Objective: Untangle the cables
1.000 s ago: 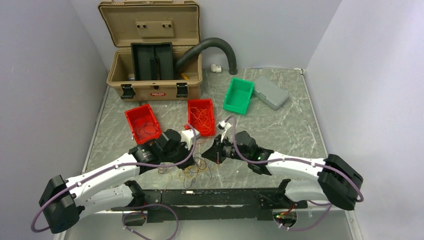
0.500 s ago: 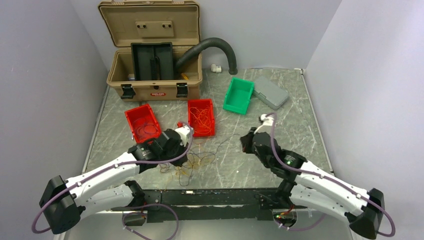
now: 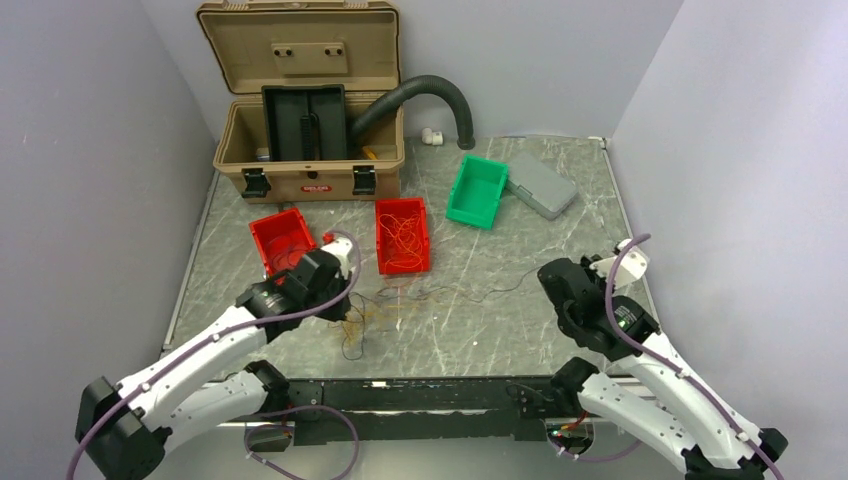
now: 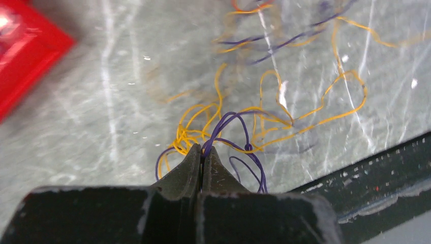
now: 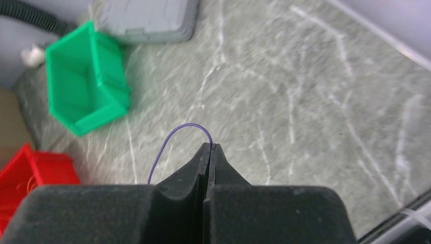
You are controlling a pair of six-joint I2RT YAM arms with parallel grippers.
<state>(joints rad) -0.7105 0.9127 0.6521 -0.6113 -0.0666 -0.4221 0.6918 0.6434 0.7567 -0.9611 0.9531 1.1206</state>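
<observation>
The cables (image 3: 372, 306) lie as a loose tangle of orange and dark purple strands on the marble table, just in front of the two red bins. My left gripper (image 3: 343, 298) is at the tangle's left edge. In the left wrist view it (image 4: 202, 150) is shut on a purple loop among the orange strands (image 4: 264, 109). One thin purple wire (image 3: 480, 291) runs rightward from the tangle to my right gripper (image 3: 546, 272). In the right wrist view that gripper (image 5: 211, 147) is shut on this wire (image 5: 175, 133), which arcs up out of its tips.
Two red bins (image 3: 283, 243) (image 3: 402, 235) hold more thin wires. A green bin (image 3: 478, 190) leans against a grey case (image 3: 541, 185) at the back right. An open tan toolbox (image 3: 305, 120) and a black ribbed hose (image 3: 420, 95) stand at the back. A black rail (image 3: 430, 395) runs along the near edge.
My right gripper has swung from beside the tangle far to the right, drawing a purple wire out across the table. My left gripper has shifted left, dragging the tangle slightly with it.
</observation>
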